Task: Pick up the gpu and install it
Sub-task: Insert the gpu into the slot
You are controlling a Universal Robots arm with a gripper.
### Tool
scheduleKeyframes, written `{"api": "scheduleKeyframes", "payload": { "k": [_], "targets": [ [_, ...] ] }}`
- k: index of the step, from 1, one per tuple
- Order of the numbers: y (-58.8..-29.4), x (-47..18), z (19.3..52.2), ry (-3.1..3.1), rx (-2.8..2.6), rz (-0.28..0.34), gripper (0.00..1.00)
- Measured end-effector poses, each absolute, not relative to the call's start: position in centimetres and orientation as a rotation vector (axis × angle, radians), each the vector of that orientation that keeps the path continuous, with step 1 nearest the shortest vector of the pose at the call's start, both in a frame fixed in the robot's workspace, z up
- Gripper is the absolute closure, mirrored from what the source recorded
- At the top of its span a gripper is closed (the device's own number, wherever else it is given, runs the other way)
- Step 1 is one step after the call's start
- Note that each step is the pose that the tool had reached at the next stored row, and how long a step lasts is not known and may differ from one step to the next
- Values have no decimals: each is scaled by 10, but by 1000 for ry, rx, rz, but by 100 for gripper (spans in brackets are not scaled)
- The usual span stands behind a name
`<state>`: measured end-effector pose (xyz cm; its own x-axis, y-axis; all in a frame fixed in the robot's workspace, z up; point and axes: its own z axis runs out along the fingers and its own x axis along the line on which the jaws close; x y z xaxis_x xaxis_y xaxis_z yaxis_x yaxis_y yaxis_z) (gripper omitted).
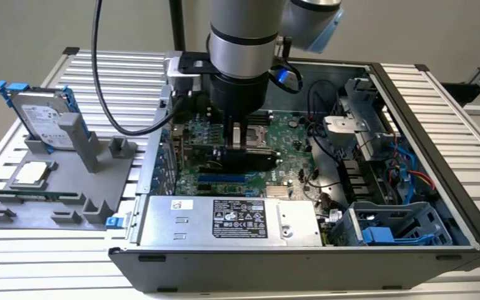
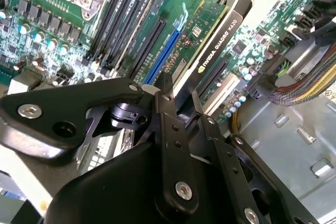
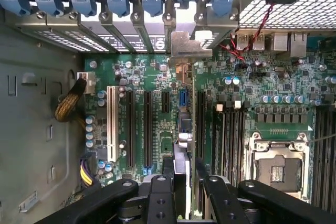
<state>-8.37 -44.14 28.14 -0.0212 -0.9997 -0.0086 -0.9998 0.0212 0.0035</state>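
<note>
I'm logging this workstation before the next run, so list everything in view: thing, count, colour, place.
computer case: one, black and grey, open, on the slatted table.
motherboard: one, green, on the case floor.
gpu: one, green board with black cooler, upright over the motherboard slots, held between the gripper fingers.
power supply: one, silver, at the case's near edge.
drive cage: one, grey with a blue part, near corner at the exterior view's right.
fixture tray: one, grey, on the table at the exterior view's left.
hard drive: one, silver in blue caddy, upright on the tray.
slatted table: one, silver.
gripper: one, black, shut on the gpu.
</note>
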Motion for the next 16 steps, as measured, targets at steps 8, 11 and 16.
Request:
{"api": "scheduleKeyframes", "payload": {
  "k": [8,11,16],
  "targets": [
    [-442,-90,276,2242,-2195,13,100],
    [-442,-92,274,2242,-2195,13,100],
    [-442,-95,271,2242,-2195,13,100]
  ]
}}
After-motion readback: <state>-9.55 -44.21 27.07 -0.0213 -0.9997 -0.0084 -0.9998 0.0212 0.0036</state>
